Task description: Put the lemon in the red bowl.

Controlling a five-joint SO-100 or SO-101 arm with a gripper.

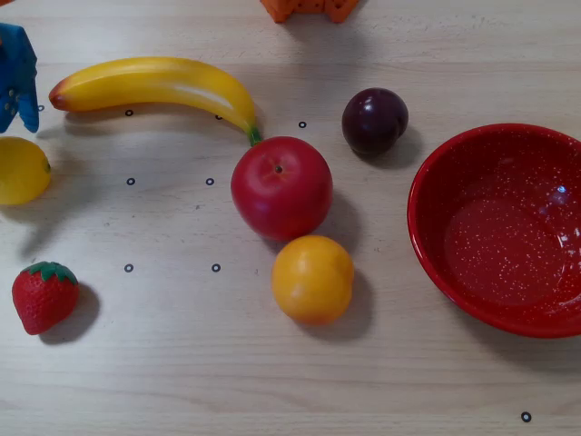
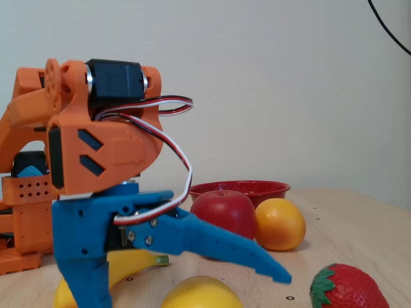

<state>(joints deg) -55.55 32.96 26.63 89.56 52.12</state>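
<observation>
The hand (image 2: 192,292) stands wide open in the fixed view, one blue finger (image 2: 225,247) angled far out and the other straight down, with nothing in its grip; in the overhead view only a blue corner of it shows at the upper left edge. The lemon (image 1: 22,170) lies on the table (image 1: 272,381) at the far left of the overhead view, just below that blue part, and in the fixed view its yellow top sits low between the spread fingers (whether either finger touches it I cannot tell). The step in hand looks like the reach and grasp, so the task is barely begun. To do it well, I would lower the hand until both fingers straddle the widest part of the lemon, then close gently, since a glossy oval is likely to squirt out if pinched near its tip. The banana (image 1: 163,86) is near and should not be caught in the closing. Further right in the overhead view lie the apple (image 1: 281,187), the orange (image 1: 313,278) and the plum (image 1: 374,120), with the strawberry (image 1: 44,295) below the lemon. The red bowl (image 1: 436,263) sits empty at the far right, so the carry should go high over the fruit between.
</observation>
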